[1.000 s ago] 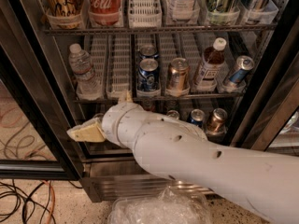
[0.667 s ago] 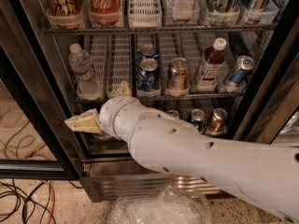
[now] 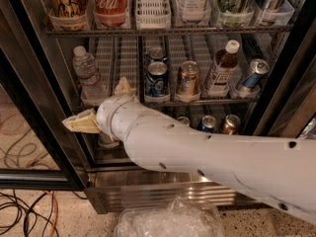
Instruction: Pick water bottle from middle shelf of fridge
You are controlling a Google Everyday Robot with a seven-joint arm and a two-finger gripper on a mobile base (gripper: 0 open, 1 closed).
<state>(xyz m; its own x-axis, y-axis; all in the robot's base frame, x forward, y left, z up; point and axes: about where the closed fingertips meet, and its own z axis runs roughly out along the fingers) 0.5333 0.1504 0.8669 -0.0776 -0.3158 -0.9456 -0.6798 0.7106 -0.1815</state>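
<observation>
Camera view: hand [image 3: 95,105] below water bottle [image 3: 87,76] hides part of middle shelf [image 3: 207,101].

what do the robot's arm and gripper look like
The arm is a thick, smooth white tube dotted with small dark holes, ending in a rounded white wrist. The gripper, just below the water bottle at the left of the fridge, has two pale cream wedge-shaped fingers. No cables or lettering show on it.

Pincer [image 3: 95,104] risen slightly, edged left, now closer to water bottle [image 3: 88,76] base.
</observation>
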